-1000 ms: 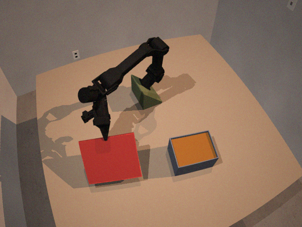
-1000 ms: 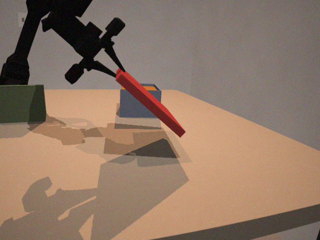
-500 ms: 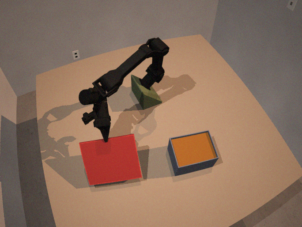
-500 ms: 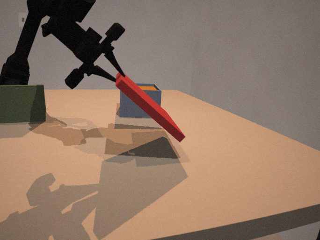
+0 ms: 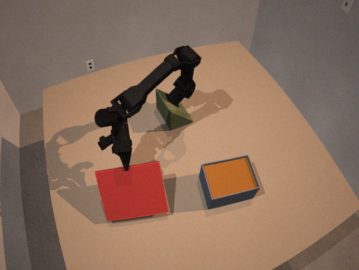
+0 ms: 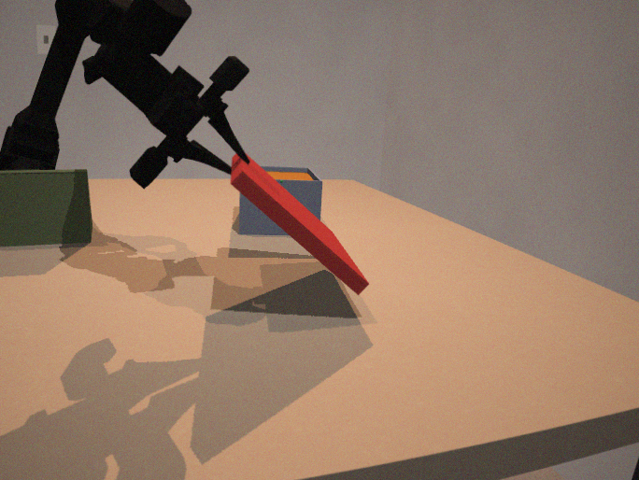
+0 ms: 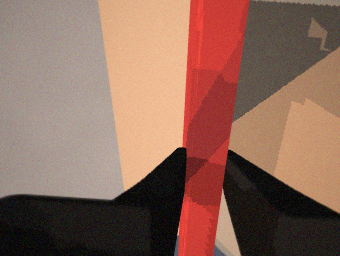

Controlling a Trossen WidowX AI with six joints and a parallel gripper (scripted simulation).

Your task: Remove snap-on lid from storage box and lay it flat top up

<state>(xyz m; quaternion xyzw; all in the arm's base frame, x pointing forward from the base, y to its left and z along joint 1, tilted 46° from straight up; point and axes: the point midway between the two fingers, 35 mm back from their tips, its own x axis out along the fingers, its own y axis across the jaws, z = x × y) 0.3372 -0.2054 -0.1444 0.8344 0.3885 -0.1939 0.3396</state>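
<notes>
With tool point(image 6: 238, 165) clamped on red lid point(image 6: 299, 222) edge, lid hangs tilted above desk point(image 6: 464, 289), apart from open box point(image 5: 230, 197).

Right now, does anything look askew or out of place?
Only the red lid: the pincer grips it by one edge, so it hangs steeply tilted above the table, low corner apparently just off the surface. The blue box stands open and upright, apart from the lid. Nothing looks spilled or damaged.
</notes>
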